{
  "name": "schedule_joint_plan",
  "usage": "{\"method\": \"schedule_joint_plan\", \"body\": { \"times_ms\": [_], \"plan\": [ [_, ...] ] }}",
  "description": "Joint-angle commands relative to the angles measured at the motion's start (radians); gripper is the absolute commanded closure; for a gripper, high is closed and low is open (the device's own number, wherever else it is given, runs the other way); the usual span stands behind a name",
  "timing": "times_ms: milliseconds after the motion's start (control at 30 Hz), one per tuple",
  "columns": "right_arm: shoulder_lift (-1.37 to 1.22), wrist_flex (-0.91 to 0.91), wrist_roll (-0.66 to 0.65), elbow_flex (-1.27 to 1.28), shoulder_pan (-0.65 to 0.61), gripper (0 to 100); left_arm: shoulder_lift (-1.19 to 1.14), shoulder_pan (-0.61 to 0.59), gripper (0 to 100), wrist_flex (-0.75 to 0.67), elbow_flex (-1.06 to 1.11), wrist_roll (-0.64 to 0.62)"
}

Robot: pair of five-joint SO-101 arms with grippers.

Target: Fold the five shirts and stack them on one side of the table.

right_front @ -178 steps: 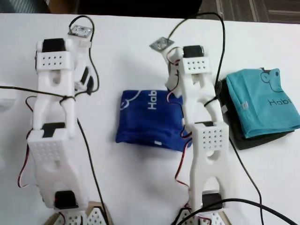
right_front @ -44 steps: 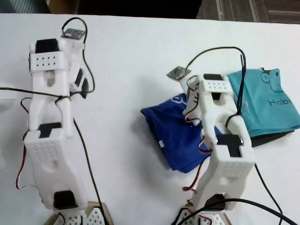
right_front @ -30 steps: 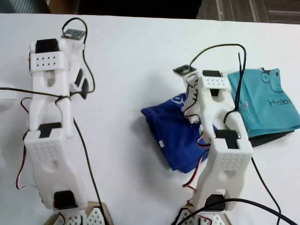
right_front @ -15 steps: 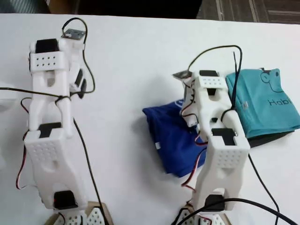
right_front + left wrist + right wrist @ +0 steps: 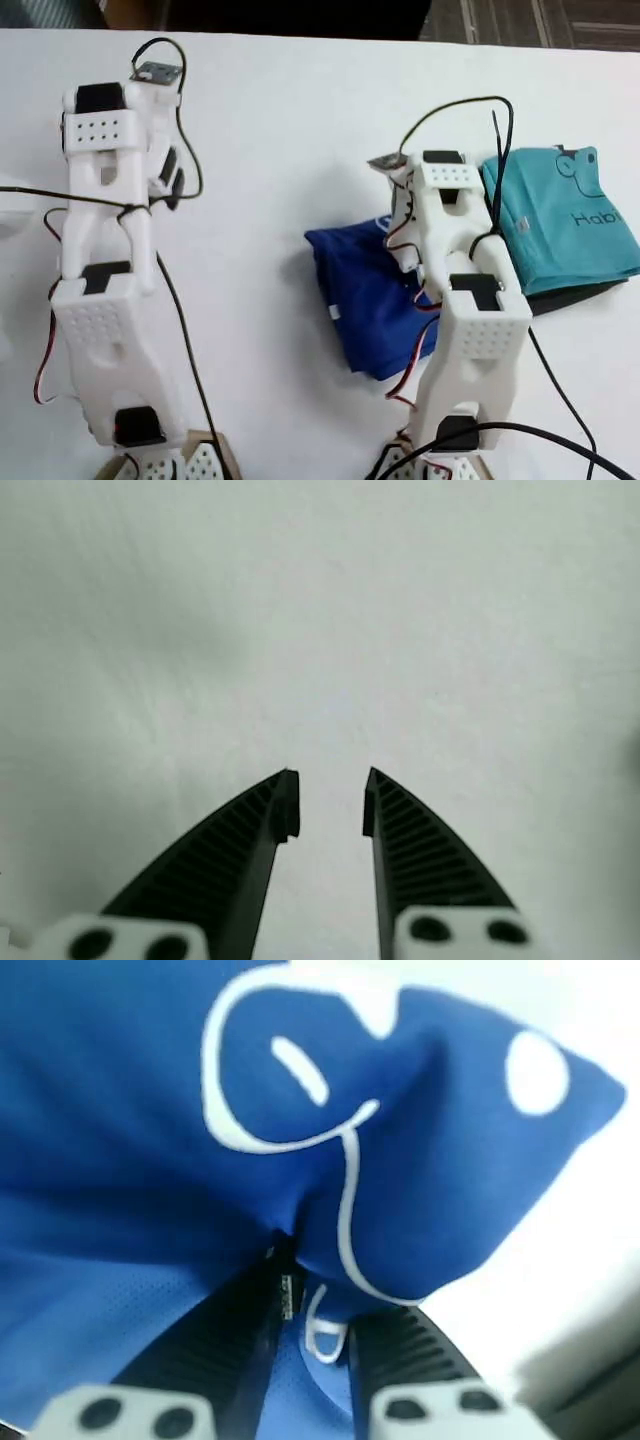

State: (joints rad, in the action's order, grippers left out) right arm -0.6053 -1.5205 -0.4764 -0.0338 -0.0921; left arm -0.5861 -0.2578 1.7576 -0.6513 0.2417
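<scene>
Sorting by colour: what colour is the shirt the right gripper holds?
Blue shirt with white print; best in right wrist view.

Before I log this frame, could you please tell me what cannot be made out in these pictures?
- High view: the right arm covers part of the blue shirt and the spot where it is held.
- High view: the teal shirt hides most of the dark shirt beneath; whether more lie between cannot be told.
- Right wrist view: the blue shirt is cut off by the frame's edges, so its fold cannot be judged.
</scene>
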Motion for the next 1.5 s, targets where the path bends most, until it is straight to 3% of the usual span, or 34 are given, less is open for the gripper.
{"method": "schedule_joint_plan", "body": {
  "times_ms": [0, 267, 567, 767, 1067, 1467],
  "plan": [
    [-0.033, -0.019, 0.005, -0.035, -0.050, 97.6, 0.086, 0.002, 87, 0.018, -0.013, 0.003],
    [0.176, -0.062, -0.003, -0.169, 0.027, 97.6, 0.084, 0.003, 87, 0.015, -0.012, 0.002],
    [0.449, -0.117, 0.003, -0.167, 0.025, 97.7, 0.084, 0.002, 87, -0.003, -0.013, 0.002],
    [0.429, -0.105, 0.005, -0.144, 0.024, 97.7, 0.084, 0.002, 87, -0.008, -0.013, 0.002],
    [0.265, 0.067, 0.002, -0.029, 0.030, 97.7, 0.084, 0.002, 87, -0.009, -0.013, 0.002],
    [0.483, 0.056, -0.006, -0.051, 0.125, 97.8, 0.084, 0.002, 87, -0.008, -0.013, 0.005]
  ]
}}
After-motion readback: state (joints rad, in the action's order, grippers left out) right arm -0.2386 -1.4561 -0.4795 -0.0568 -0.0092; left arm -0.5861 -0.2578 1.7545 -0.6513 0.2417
